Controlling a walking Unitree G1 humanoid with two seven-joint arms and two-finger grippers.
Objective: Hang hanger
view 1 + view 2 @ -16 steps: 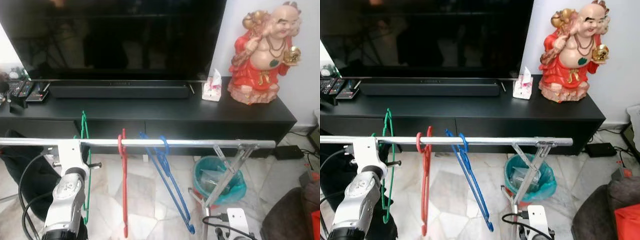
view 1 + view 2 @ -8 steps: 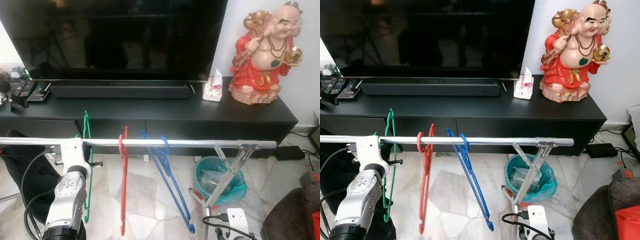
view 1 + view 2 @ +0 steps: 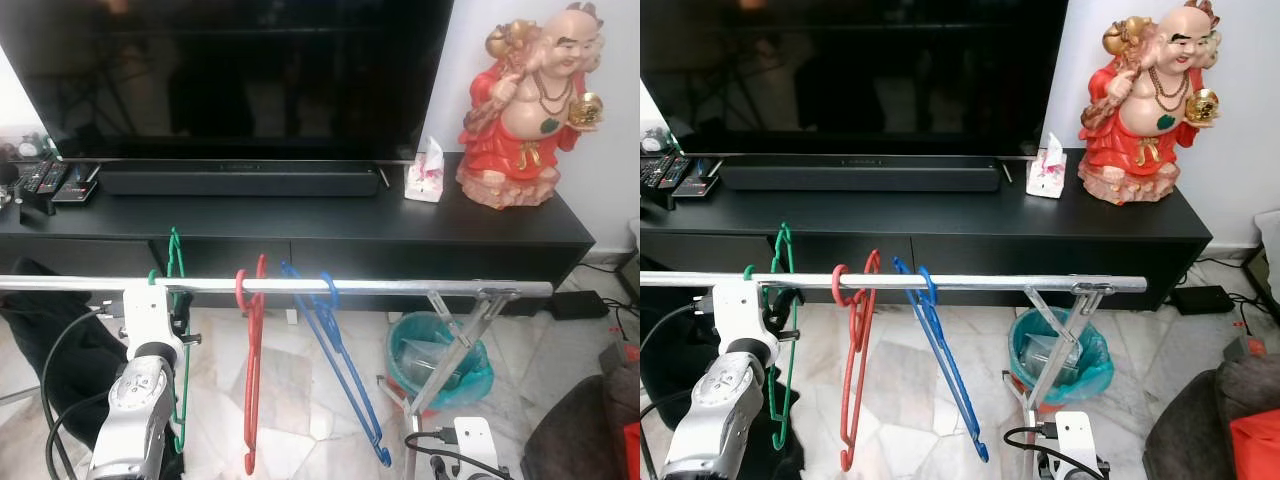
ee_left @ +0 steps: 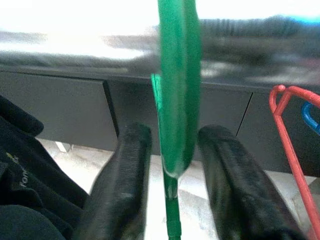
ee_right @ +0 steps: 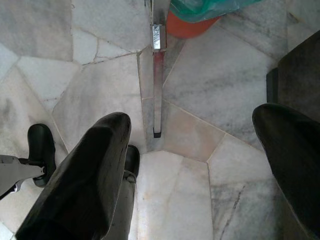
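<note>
Green hanger (image 3: 178, 330) seen hooked over silver rail (image 3: 400, 288), at rail's left end, beside red hanger (image 3: 251, 370); blue hanger (image 3: 335, 370) hung further right. Left gripper (image 4: 172, 165) raised just below rail, fingers (image 4: 125, 185) set narrow either side of green hanger; contact can't be told. Right gripper (image 5: 192, 165) held low over marble floor (image 5: 200, 90), fingers spread wide, nothing held.

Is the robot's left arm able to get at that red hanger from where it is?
Probably not yet: the left gripper has the green hanger between its fingers, though the red hanger hangs right beside it.
</note>
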